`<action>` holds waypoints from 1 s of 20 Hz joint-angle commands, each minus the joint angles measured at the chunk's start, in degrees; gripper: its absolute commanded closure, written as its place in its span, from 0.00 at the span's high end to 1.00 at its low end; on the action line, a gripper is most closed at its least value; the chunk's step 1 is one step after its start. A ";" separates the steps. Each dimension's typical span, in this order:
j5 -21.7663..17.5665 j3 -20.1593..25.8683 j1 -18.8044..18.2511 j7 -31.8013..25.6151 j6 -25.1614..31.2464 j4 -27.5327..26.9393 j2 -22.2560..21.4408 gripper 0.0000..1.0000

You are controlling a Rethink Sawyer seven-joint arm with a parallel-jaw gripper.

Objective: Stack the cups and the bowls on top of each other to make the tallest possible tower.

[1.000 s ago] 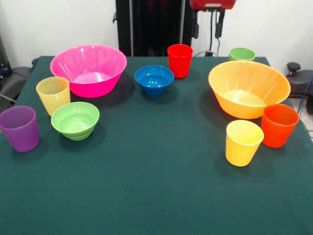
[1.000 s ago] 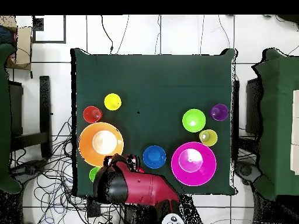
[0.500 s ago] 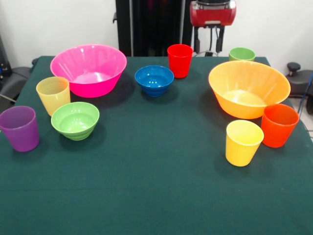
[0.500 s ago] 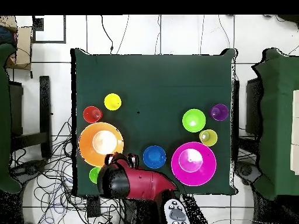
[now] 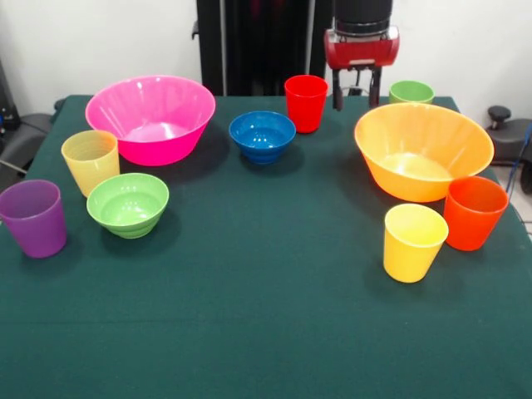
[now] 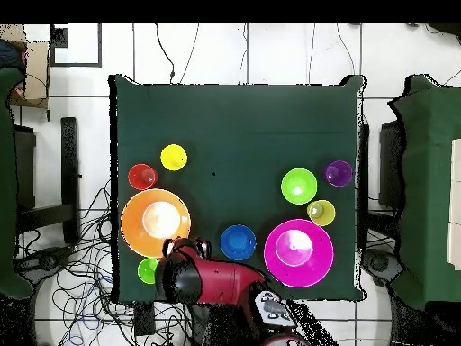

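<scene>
The tool (image 5: 357, 90) has come lower over the last second, its two fingers now hanging spread apart between the red cup (image 5: 305, 102) and the green cup (image 5: 411, 91). Overhead, the arm (image 6: 212, 281) still reaches in over the table's far edge.

- The gripper (image 5: 358, 90) hangs from the red and black arm (image 6: 216, 281) above the table's (image 5: 249, 332) far edge, right of centre.
- Its two dark fingers (image 5: 338, 90) point straight down, spread apart, holding nothing.
</scene>
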 commanded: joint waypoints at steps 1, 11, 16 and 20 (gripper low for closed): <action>-3.28 6.70 -1.40 9.46 -4.01 -1.01 5.94 1.00; -3.14 7.72 -1.25 9.71 -4.52 -2.23 7.04 1.00; -2.67 7.84 -0.73 10.02 -4.71 -2.39 7.02 1.00; -2.61 7.92 -0.66 9.92 -4.86 -2.90 7.57 1.00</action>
